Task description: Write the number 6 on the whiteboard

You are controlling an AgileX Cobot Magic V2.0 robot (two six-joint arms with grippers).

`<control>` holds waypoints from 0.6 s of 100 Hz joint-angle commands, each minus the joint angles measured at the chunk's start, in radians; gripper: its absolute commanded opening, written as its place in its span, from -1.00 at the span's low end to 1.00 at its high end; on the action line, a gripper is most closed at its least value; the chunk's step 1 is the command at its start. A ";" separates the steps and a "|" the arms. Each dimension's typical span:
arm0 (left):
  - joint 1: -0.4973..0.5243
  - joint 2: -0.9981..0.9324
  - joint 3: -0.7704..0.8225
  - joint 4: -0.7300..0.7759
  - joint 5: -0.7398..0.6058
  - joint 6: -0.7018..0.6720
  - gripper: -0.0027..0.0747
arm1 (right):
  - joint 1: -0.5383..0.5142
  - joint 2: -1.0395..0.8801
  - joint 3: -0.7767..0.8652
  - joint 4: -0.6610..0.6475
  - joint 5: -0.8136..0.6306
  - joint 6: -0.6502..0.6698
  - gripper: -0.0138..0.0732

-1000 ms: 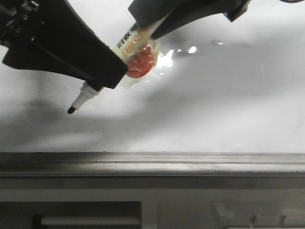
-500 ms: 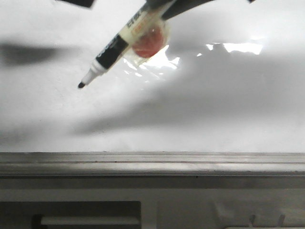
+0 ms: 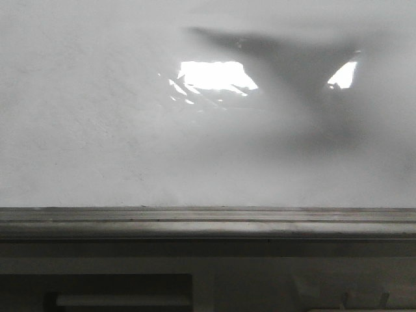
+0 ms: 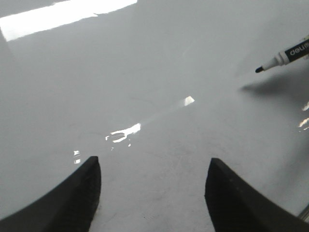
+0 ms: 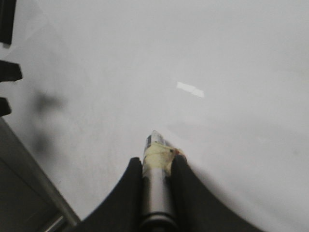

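Right wrist view, right hand (image 5: 155,166) gripping marker (image 5: 157,186), whiteboard (image 5: 193,58) below.

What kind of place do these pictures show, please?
Probably a lab bench set up for writing tests: a glossy whiteboard fills the view, edged by a grey metal tray, and the right hand grips a marker. No writing shows yet.

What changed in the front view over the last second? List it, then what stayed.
The marker and both arms rose out of the front view, leaving only a shadow on the whiteboard. The right gripper still clamps the marker; the left gripper is open and empty. The board still shows no ink, and the tray edge is unchanged.
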 commanded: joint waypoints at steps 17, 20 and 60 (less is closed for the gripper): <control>0.007 -0.005 -0.025 -0.056 -0.022 -0.012 0.15 | 0.002 0.083 -0.026 0.034 -0.091 -0.016 -0.81; 0.007 -0.005 -0.025 -0.056 -0.024 -0.012 0.15 | 0.002 0.097 -0.026 0.034 -0.062 -0.016 -0.81; 0.007 -0.005 -0.025 -0.056 -0.026 -0.012 0.15 | -0.011 0.086 -0.024 -0.211 0.088 0.156 -0.80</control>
